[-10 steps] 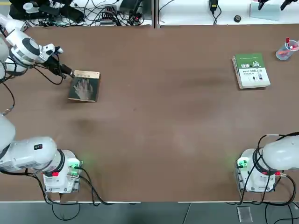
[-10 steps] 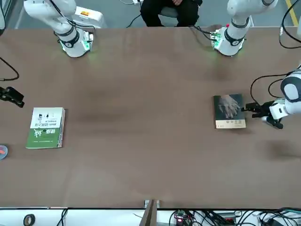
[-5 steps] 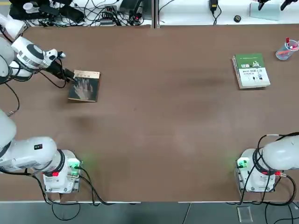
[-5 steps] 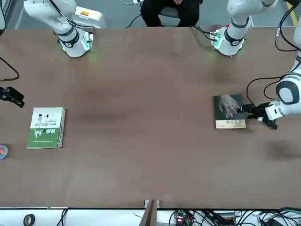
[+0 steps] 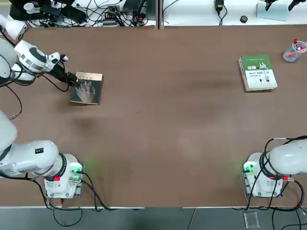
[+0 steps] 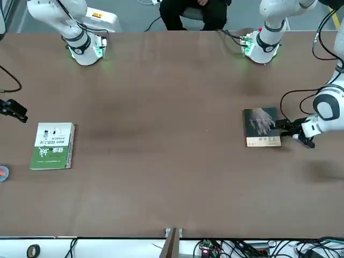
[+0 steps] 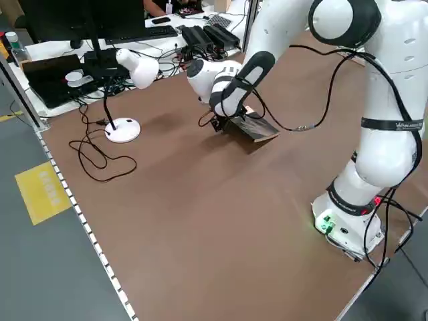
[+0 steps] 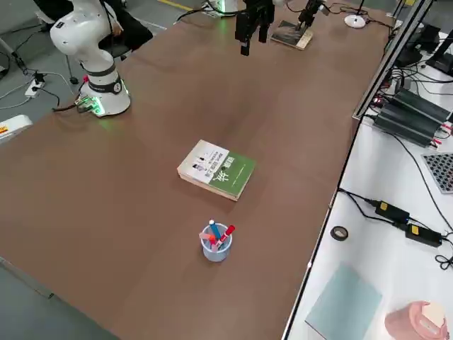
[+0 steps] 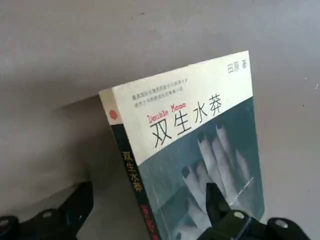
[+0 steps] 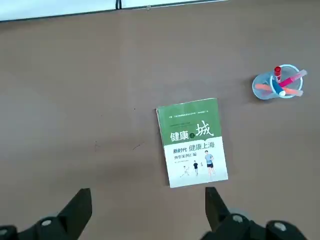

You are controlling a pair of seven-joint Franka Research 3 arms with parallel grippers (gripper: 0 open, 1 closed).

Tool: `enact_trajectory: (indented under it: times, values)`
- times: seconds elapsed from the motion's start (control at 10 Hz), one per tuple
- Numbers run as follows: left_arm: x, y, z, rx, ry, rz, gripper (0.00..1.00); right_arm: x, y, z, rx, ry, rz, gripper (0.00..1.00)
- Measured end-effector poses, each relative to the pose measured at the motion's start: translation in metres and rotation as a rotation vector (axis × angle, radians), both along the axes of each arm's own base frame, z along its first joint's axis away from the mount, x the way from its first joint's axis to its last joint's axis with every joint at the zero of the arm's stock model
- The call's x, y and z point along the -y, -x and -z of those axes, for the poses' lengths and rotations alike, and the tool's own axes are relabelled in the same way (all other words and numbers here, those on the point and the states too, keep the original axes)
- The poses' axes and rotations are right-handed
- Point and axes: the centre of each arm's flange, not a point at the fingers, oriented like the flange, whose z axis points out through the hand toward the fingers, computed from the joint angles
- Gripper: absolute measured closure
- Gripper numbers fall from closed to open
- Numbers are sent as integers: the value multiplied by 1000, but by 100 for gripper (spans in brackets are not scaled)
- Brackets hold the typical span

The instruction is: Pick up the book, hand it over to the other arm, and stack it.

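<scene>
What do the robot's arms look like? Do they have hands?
Both arms are smooth, white and rounded, with black cables trailing along them. Each round base glows with green and red lights. Instead of hands, the left gripper and the right gripper are black, with two flat fingers each.

White rounded arms (image 7: 384,134), black cabling (image 7: 314,100)

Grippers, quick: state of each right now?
Left gripper: open, fingers straddling the book edge, not clamped.
Right gripper: open, holding nothing, above the table.
</scene>
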Motion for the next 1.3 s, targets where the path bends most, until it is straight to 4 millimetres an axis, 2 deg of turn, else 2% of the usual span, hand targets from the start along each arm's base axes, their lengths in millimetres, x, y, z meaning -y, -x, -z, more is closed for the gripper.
enact_trajectory:
  times: [1.3]
  values:
    - [7, -1, -2, 29, 49, 52, 1, 0, 0, 0, -1, 0, 0, 0]
